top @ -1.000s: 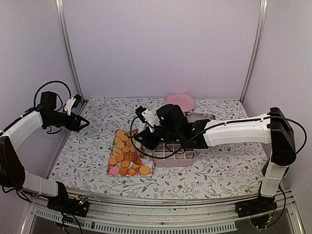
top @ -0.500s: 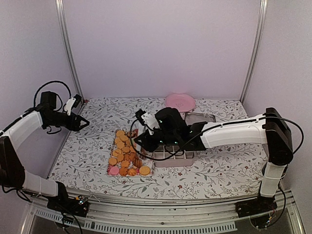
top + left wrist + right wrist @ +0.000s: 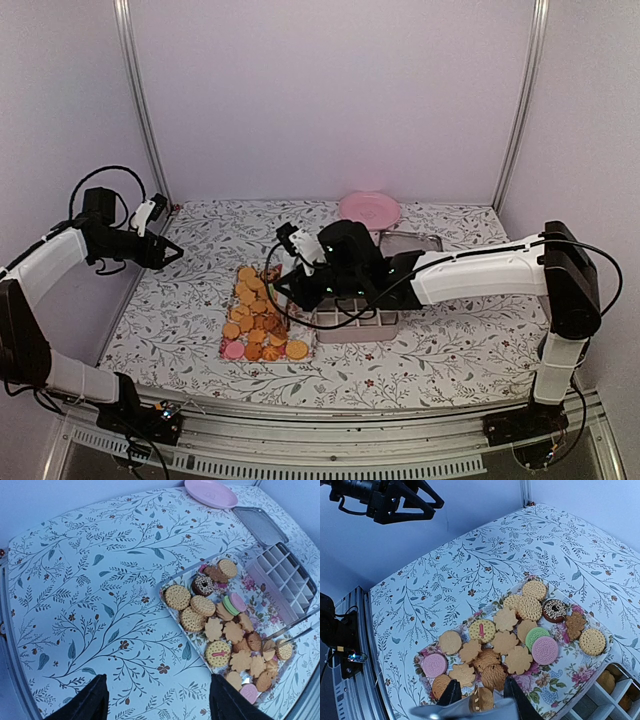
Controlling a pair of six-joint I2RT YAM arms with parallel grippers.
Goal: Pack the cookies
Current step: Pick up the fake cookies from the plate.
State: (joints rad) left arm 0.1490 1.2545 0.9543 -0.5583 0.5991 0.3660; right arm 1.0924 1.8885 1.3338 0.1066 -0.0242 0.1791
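You have the right gripper (image 3: 481,682) above the floral tray (image 3: 555,681). Its jaws are partway apart, with metal tongs between them. Against a second ago, your right arm has hardly moved. The cookies (image 3: 506,642) lie as they lay then: spread flat across the tray, mostly golden, with a few pink, one green and a dark sprinkled ring among them. A couple more sit in the box's cells at the lower right corner of the right wrist view. Your left gripper (image 3: 157,680) has not moved. It hangs off to the left above the table (image 3: 90,580), jaws spread wide, nothing between them. The pink plate (image 3: 211,493) and grey lid (image 3: 256,525) sit at the far side, beyond the box.
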